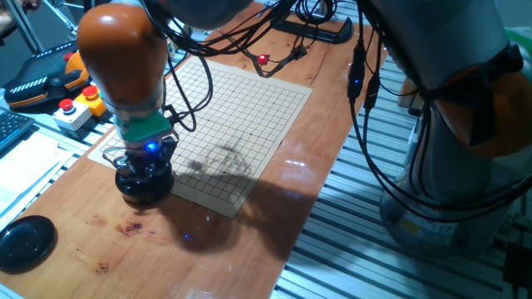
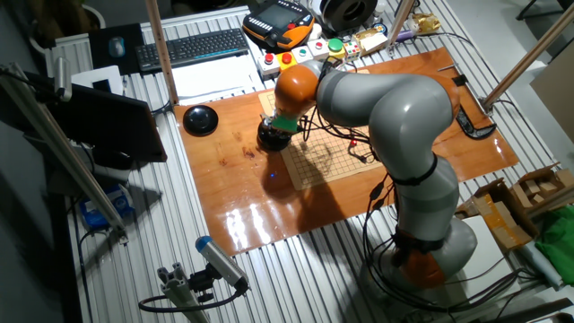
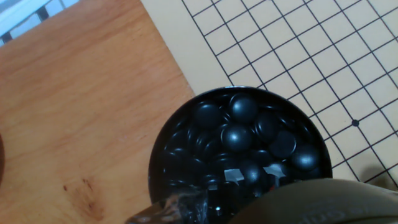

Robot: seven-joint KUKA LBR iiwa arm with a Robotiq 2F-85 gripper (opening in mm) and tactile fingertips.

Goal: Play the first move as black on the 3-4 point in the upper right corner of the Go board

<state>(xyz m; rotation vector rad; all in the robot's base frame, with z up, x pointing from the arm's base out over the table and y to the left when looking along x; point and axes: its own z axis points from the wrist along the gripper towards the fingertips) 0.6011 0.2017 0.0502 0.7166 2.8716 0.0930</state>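
Note:
My gripper (image 1: 145,166) reaches straight down into a round black bowl (image 1: 143,189) that stands on the wooden table just off the middle of the Go board's near edge. In the hand view the bowl (image 3: 157,163) is full of glossy black stones (image 3: 236,134). The fingertips are hidden by the hand's blurred dark body along the bottom edge. Whether a stone is held does not show. The board's grid carries no stones, and one of its crossings is marked with a black dot. From the other side, the gripper (image 2: 278,127) stands over the bowl (image 2: 269,137).
The bowl's black lid (image 1: 25,241) lies on the table at the near left. A button box (image 1: 75,108) and an orange pendant (image 1: 46,79) sit beyond the table's left edge. Cables with a red light (image 1: 263,59) trail past the board's far side.

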